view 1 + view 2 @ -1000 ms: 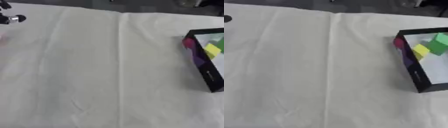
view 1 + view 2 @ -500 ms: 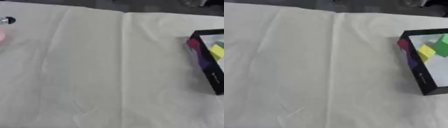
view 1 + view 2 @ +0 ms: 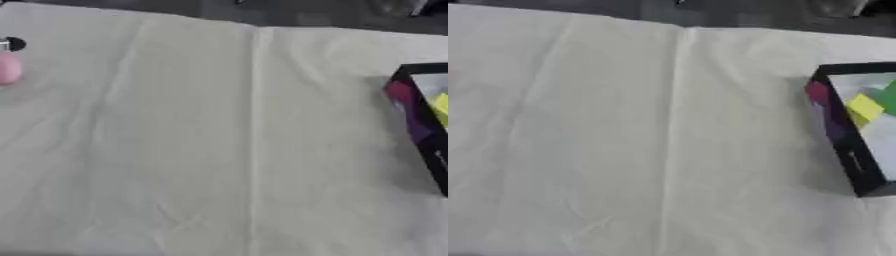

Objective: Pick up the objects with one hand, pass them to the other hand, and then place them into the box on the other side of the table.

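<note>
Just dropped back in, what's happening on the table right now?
Nothing is being handled in view. The black box sits at the right edge of the white cloth, with a yellow block and a green one inside. At the far left edge of the left eye view there is a pink thing with a small black and silver part just above it, too cut off to identify. Neither hand can be made out.

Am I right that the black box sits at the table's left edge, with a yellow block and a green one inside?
Not quite. The black box sits at the table's right edge, not the left, as the right eye view shows. The rest holds: a yellow block and a green one lie inside it.
</note>
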Controlling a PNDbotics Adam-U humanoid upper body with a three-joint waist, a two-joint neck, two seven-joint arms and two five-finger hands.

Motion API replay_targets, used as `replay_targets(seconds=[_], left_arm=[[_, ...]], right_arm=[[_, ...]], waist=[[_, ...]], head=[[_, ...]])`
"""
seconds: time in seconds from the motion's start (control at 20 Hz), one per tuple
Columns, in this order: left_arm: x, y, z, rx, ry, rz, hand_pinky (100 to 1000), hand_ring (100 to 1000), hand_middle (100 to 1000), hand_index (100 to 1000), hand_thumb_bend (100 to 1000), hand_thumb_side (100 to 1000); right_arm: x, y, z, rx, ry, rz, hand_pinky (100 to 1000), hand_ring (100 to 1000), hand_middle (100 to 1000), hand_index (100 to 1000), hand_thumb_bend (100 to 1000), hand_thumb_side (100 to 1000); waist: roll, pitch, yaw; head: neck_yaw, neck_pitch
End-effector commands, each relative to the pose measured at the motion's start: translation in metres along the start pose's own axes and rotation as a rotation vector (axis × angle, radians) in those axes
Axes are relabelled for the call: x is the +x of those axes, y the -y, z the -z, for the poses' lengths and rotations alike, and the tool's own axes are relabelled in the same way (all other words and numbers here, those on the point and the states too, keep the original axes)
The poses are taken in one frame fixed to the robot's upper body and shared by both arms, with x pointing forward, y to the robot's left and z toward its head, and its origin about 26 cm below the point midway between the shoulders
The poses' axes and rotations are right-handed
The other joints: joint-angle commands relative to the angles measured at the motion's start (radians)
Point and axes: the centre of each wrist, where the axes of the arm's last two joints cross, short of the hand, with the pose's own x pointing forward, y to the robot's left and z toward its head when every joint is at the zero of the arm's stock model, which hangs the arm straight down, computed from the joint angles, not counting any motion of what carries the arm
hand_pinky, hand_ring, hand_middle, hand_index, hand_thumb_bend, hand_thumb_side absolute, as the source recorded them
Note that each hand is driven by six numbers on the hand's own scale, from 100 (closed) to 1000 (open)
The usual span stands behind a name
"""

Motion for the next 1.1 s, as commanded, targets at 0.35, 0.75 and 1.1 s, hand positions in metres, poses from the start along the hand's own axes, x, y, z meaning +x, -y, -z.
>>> replay_targets(seconds=[0.35, 0.75, 1.1], left_arm=[[-0.018, -0.017, -0.012, 0.025, -0.033, -0.005, 866, 857, 797, 842, 598, 754], [-0.019, -0.011, -0.009, 0.019, -0.051, 0.001, 858, 852, 784, 817, 555, 614], [-0.021, -0.008, -0.007, 0.038, -0.085, 0.003, 854, 850, 779, 816, 495, 445]], right_arm=[[0.004, 0.003, 0.000, -0.035, 0.009, -0.021, 664, 762, 772, 779, 513, 105], [0.005, 0.002, 0.000, -0.035, 0.016, -0.015, 665, 762, 772, 780, 508, 106], [0.002, 0.001, -0.002, -0.031, 0.005, -0.020, 668, 763, 772, 780, 503, 114]], waist=[[0.011, 0.001, 0.001], [0.010, 0.006, -0.004], [0.010, 0.016, -0.006]], head=[[0.048, -0.033], [0.061, -0.039], [0.064, -0.044]])
